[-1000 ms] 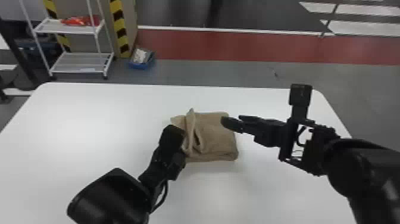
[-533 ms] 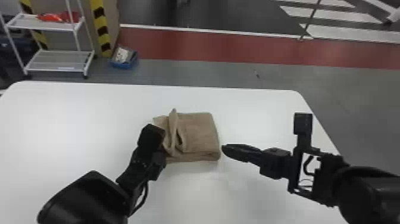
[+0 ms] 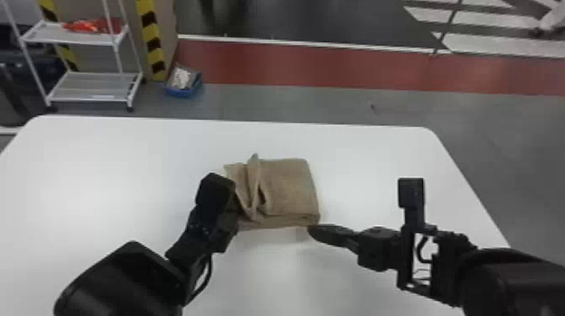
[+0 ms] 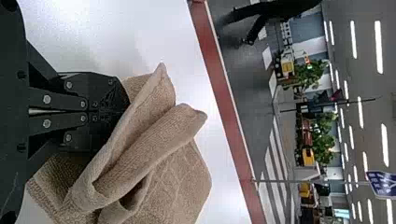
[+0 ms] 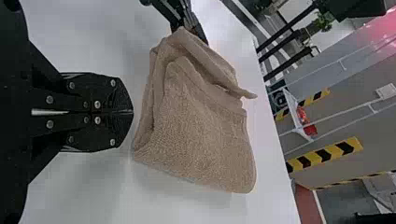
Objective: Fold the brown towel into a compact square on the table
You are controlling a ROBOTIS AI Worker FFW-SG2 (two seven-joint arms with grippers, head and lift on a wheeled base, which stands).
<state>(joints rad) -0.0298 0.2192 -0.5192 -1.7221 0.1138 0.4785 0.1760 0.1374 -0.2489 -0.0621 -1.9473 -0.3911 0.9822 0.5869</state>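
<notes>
Lying mid-frame in the head view on the smooth white table (image 3: 378, 168), the folded brown towel (image 3: 290, 189) meets the closed black left hand (image 4: 120, 111), perhaps there to tidy loose folds, grip unclear; the closed black right hand (image 5: 130, 112) sits near its lower-right corner, likely for squaring.

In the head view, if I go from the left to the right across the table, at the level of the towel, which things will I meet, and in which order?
Left pincer → brown towel → right pincer.
</notes>
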